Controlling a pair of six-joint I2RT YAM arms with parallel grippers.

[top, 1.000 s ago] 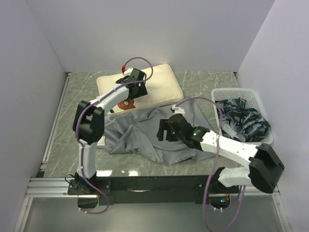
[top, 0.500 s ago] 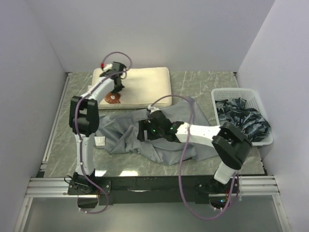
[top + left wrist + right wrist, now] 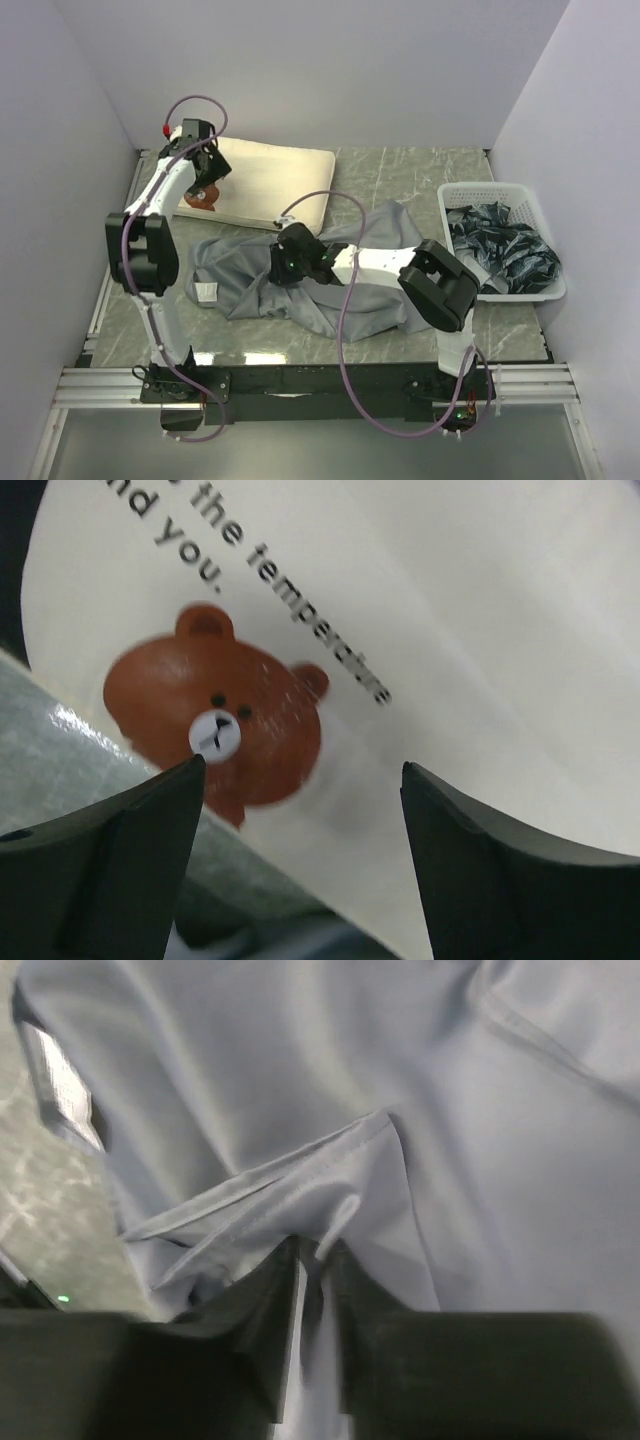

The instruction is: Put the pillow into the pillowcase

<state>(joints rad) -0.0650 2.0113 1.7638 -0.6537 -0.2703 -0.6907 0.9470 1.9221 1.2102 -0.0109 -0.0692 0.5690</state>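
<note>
The cream pillow (image 3: 275, 178) lies at the back left of the table, its brown bear face (image 3: 215, 730) and black lettering towards the left end. My left gripper (image 3: 203, 183) hovers over that end. In the left wrist view the left gripper (image 3: 300, 780) is open, the jaws wide apart with the pillow's corner below them. The grey pillowcase (image 3: 340, 285) lies crumpled in the middle, a white tag (image 3: 207, 292) at its left edge. My right gripper (image 3: 285, 262) sits on its upper left part. In the right wrist view the right gripper (image 3: 320, 1255) is shut on a raised fold of the pillowcase (image 3: 300, 1140).
A white plastic basket (image 3: 495, 192) holding dark crumpled cloth stands at the right edge. White walls enclose the table on the left, back and right. The tag (image 3: 65, 1090) shows at the left of the right wrist view, beside the marbled tabletop (image 3: 40, 1210).
My left arm swung left to the pillow's bear end, and the pillow shifted left and turned clockwise. My right gripper slid left across the pillowcase and closed on a fold.
</note>
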